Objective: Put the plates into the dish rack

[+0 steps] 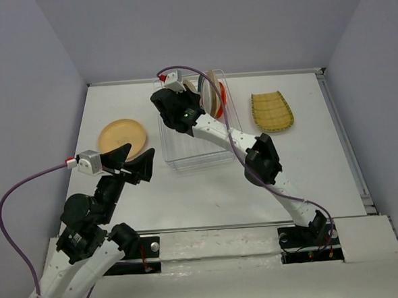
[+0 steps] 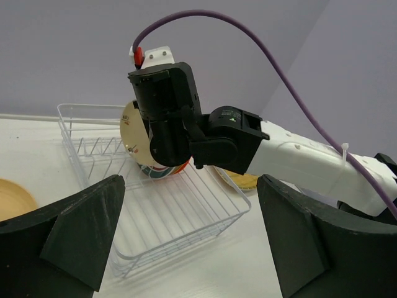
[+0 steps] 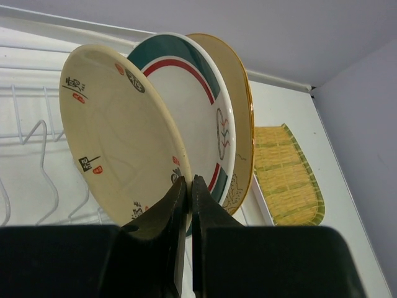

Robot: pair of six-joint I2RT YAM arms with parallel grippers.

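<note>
Both arms raised; right fingers point(image 3: 188, 186) pinch cream plate point(image 3: 118, 130).

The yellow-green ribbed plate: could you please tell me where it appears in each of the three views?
Top external: the ribbed plate lies flat on the table, right of the dish rack.
Left wrist: only a sliver shows behind the right arm, beyond the rack.
Right wrist: it lies right of centre, beside the upright plates.
Shared landmark: the white wire rack.

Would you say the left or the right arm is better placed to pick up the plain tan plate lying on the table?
Probably left: the left gripper hangs open right beside the tan plate, while the right gripper is over the dish rack.
</note>
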